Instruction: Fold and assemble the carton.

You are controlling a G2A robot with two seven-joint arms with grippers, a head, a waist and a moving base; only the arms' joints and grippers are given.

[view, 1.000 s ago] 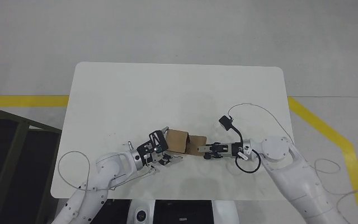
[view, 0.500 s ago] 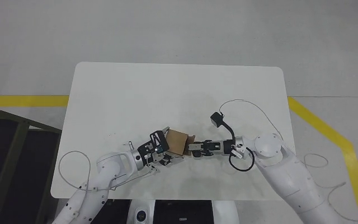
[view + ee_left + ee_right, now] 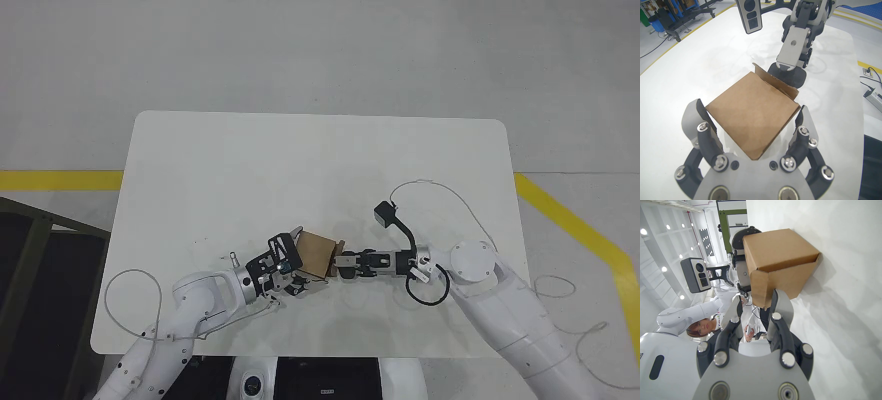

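Carton [image 3: 753,121] was held above the bench [image 3: 687,66] near its front edge, between my two hands. My left hand [image 3: 752,106] was spread wide, its pads [image 3: 702,111] pressed against two opposite corners of the body, holding it. Beyond it, my right hand [image 3: 756,296] stood part open, straddling the free edge of the raised end flap [image 3: 761,285] without closing on it. Judged light, thin board: stiff across panels, easily crushed. Grip at corners and flap edges, never mid-panel.
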